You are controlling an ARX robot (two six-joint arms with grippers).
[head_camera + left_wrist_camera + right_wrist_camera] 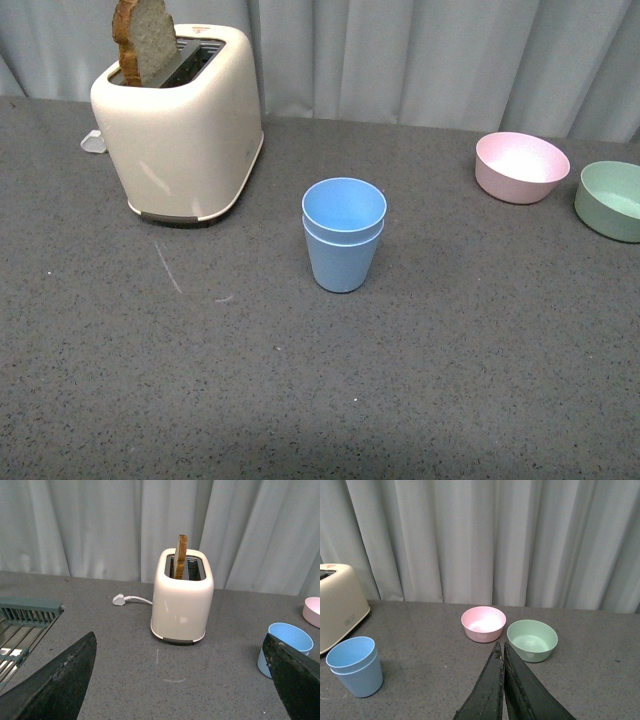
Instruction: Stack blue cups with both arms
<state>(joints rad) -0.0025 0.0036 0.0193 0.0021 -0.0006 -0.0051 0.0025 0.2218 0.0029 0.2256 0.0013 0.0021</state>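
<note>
Already the blue cups sit nested on the bench — stacking looks done; left hand spread apart, right hand pressed together, both empty.

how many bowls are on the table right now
2: the pink bowl sits at the far right of the table, and the green bowl is just right of it, partly cut off by the front view's edge.

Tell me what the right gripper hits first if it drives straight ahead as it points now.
Probably nothing at first: the shut right gripper points level over the pink bowl and green bowl toward the curtain, though depth is unclear.
</note>
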